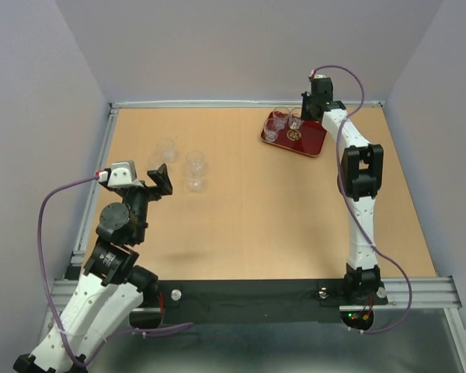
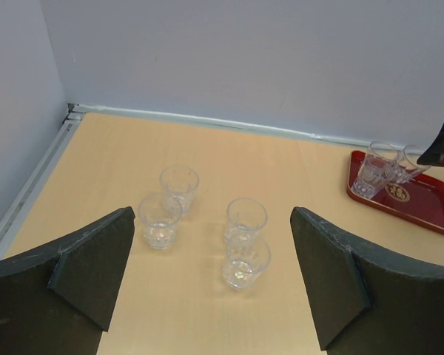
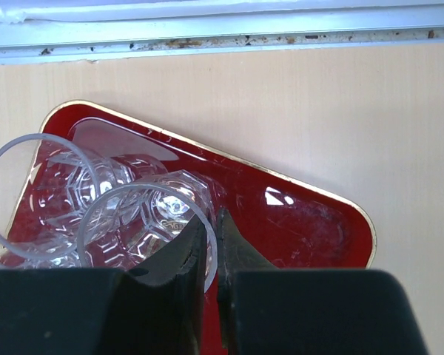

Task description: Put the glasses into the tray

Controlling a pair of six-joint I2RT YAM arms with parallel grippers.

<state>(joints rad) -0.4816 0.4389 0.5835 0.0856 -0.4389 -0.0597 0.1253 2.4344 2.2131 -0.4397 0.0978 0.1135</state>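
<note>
Right hand (image 3: 209, 222) is clenched on the held glass (image 3: 170, 203), pinching its wall with one finger inside so it stays upright. It's in the tray (image 3: 303, 222), far right, beside a second glass (image 3: 59, 177). Left hand (image 2: 212, 214) is released and spread wide, facing four glasses (image 2: 246, 217) on the tabletop (image 2: 96, 148), left side.

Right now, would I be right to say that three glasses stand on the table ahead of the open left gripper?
Not quite. Four glasses, not three, stand on the table ahead of the open left gripper. The left wrist view shows all four between its fingers.
</note>
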